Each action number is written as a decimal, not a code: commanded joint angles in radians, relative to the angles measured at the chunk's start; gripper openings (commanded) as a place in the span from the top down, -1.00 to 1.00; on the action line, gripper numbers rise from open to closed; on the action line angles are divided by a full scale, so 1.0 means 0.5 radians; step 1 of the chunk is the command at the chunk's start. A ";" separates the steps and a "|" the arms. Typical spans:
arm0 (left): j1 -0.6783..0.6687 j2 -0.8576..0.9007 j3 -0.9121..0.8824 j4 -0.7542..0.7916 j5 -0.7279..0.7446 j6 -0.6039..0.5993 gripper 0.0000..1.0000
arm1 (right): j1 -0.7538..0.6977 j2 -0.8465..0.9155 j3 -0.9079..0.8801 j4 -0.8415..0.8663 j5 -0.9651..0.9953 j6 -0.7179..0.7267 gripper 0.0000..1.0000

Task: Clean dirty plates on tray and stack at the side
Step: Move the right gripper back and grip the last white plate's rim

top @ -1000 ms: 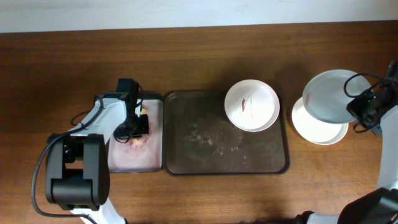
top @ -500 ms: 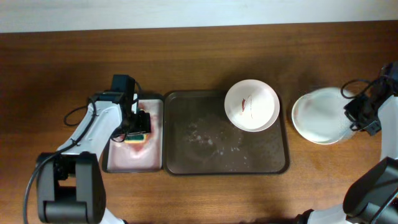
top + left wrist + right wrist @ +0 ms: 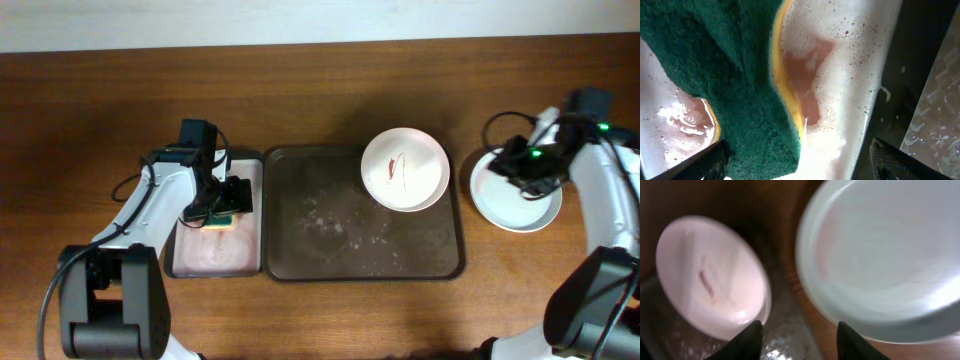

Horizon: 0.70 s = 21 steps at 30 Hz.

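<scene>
1. Overhead view: the dark rectangular tray sits in the middle of the brown wooden desk, wet and flecked with suds. The white round plate with a red smear rests in its far right corner. A second white rim peeks out from under that plate.
2. To the right, off the tray, the stack of clean white plates lies on the desk.
3. My right tool hangs over the left edge of that stack. On the right wrist view its fingertips stand apart with only tray and wood between them, so it is spread and carries nothing. That view is blurred, but I can make out the smeared plate on the left and a clean plate on the right.
4. Just beside the tray's left edge is the shallow pale rectangular basin, holding pink soapy water.
5. The green-and-yellow scouring sponge lies in the basin's far half. On the left wrist view its green face is up and its yellow edge sits in the foam.
6. My left tool is right over the sponge. On the left wrist view its fingers are wide apart, one above the sponge's corner and the other out by the basin's rim next to the tray. The sponge does not span the gap, so I read this tool as spread wide and gripping nothing.
</scene>
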 commanded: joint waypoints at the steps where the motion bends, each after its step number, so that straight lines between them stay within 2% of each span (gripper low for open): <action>1: 0.003 -0.040 0.010 0.017 0.035 -0.003 -0.80 | 0.197 0.070 -0.105 0.066 0.003 -0.072 0.02; 8: 0.003 -0.040 0.010 0.016 0.035 -0.003 -0.81 | 0.472 0.274 -0.173 0.217 0.230 0.109 0.05; 11: 0.003 -0.040 0.010 0.015 0.035 -0.003 -0.81 | 0.511 0.368 -0.173 0.291 0.230 0.166 0.25; 16: 0.003 -0.040 0.010 0.015 0.035 -0.003 -0.81 | 0.526 0.522 -0.173 0.381 0.245 0.200 0.41; 19: 0.003 -0.040 0.010 0.016 0.035 -0.002 -0.81 | 0.536 0.546 -0.173 0.362 0.243 0.200 0.74; 21: 0.003 -0.040 0.010 0.017 0.035 -0.002 -0.81 | 0.559 0.546 -0.173 0.313 0.177 0.198 0.81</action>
